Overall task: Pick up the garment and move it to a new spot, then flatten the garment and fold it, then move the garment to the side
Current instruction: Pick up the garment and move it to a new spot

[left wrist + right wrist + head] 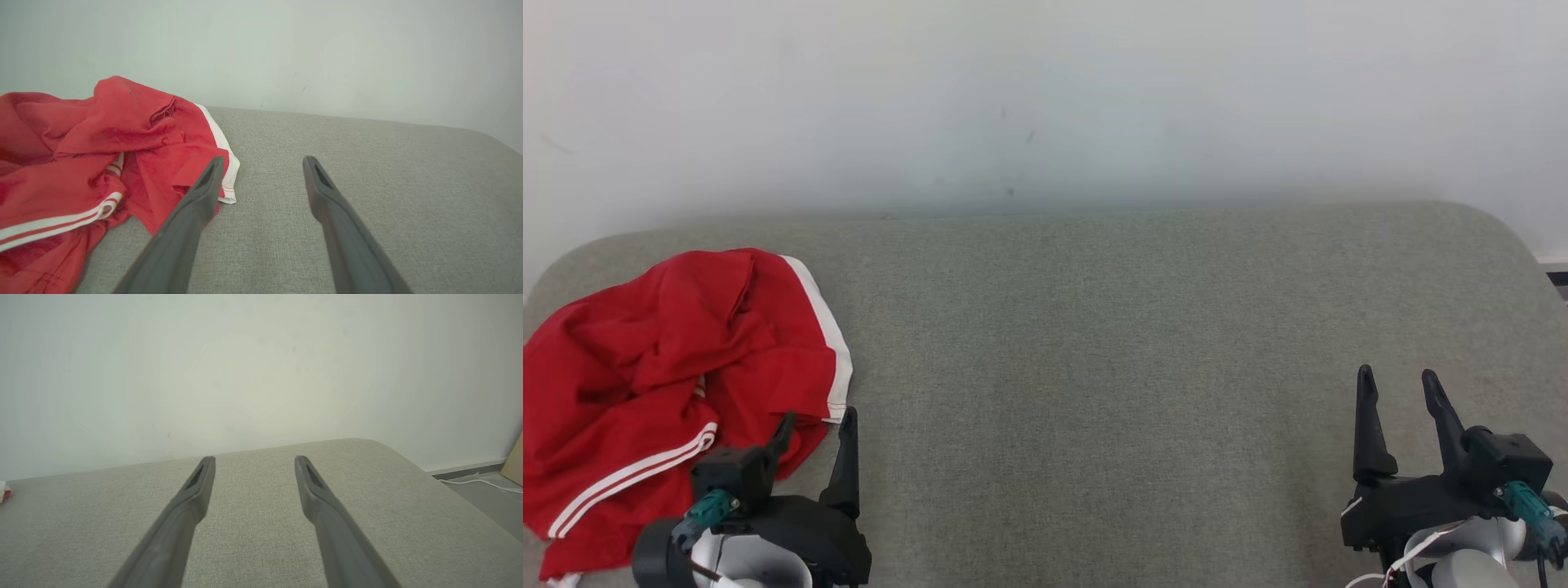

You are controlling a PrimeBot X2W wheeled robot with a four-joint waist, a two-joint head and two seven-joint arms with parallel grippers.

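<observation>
The garment (662,367) is red with white stripes and lies crumpled at the left end of the grey padded surface (1111,343). My left gripper (817,420) stands open at the lower left, beside the garment's near right edge, nothing between its fingers. In the left wrist view the garment (94,155) bunches to the left, and the left gripper (263,161) has one finger (204,192) over the white hem. My right gripper (1396,380) stands open at the lower right, far from the garment. In the right wrist view the right gripper (254,460) is open above bare fabric, and a scrap of the garment (4,493) shows at the left edge.
A pale wall (1045,98) rises behind the surface. The surface's rounded right end (408,465) drops to a floor with a white cable (474,482) and a tan board (515,461).
</observation>
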